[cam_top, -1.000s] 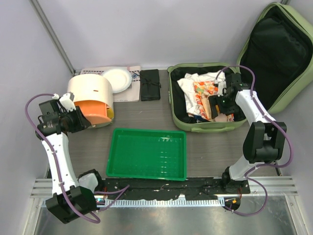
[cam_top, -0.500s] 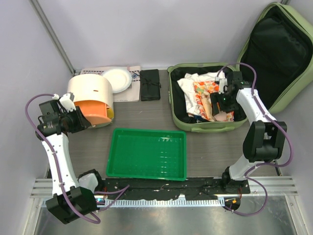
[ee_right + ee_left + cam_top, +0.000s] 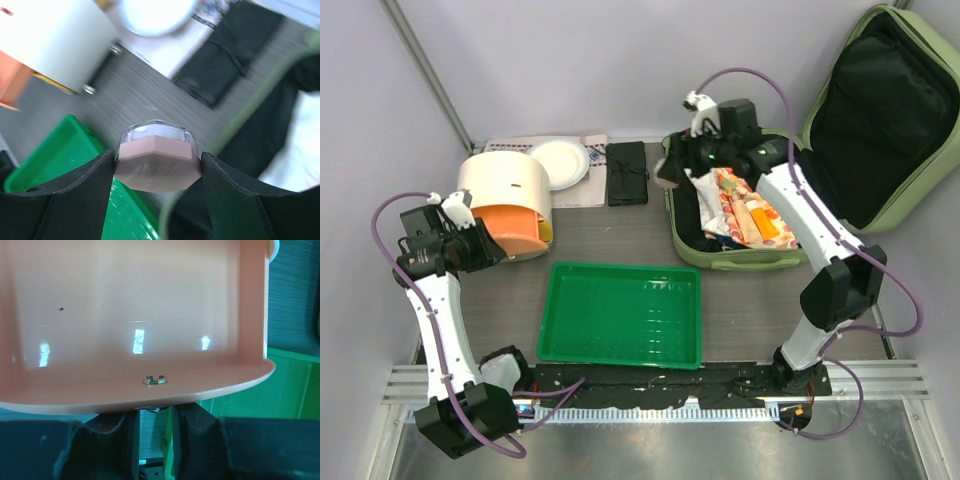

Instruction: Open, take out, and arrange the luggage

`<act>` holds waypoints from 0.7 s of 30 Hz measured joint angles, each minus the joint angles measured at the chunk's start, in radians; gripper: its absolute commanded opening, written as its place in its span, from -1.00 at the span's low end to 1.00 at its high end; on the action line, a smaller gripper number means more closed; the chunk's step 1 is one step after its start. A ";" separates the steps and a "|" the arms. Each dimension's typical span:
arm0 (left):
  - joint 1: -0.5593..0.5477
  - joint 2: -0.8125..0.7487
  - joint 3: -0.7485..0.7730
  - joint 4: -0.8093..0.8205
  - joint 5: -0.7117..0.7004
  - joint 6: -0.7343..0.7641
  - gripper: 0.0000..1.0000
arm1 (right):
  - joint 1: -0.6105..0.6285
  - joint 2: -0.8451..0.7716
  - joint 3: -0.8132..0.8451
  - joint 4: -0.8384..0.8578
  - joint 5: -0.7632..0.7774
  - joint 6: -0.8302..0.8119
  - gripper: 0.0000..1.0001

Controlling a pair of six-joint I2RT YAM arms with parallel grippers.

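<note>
Over the left rim of the luggage [image 3: 750, 262], I am holding a pink jar [image 3: 156, 175].
My right gripper [image 3: 157, 167] is pinching that faceted, clear-lidded pink jar between both fingers, with the green tray [image 3: 60, 150] showing below. The luggage is lying open at the table's back right, its lid leaning on the wall and clothes filling its base. My left gripper [image 3: 156, 435] is squeezing narrowly on the small knob under the lip of the orange drawer [image 3: 135, 340] of the cream container [image 3: 500, 180].
</note>
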 measured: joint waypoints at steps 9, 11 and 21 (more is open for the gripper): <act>0.000 -0.008 -0.003 -0.003 0.000 0.000 -1.00 | 0.309 0.251 0.203 0.274 -0.072 0.197 -0.52; 0.000 -0.008 -0.004 -0.003 0.000 0.000 -1.00 | 0.366 0.308 0.259 0.292 -0.073 0.219 -0.52; 0.000 -0.016 -0.008 -0.003 -0.003 0.000 -1.00 | 0.529 0.432 0.450 0.364 -0.087 0.277 -0.51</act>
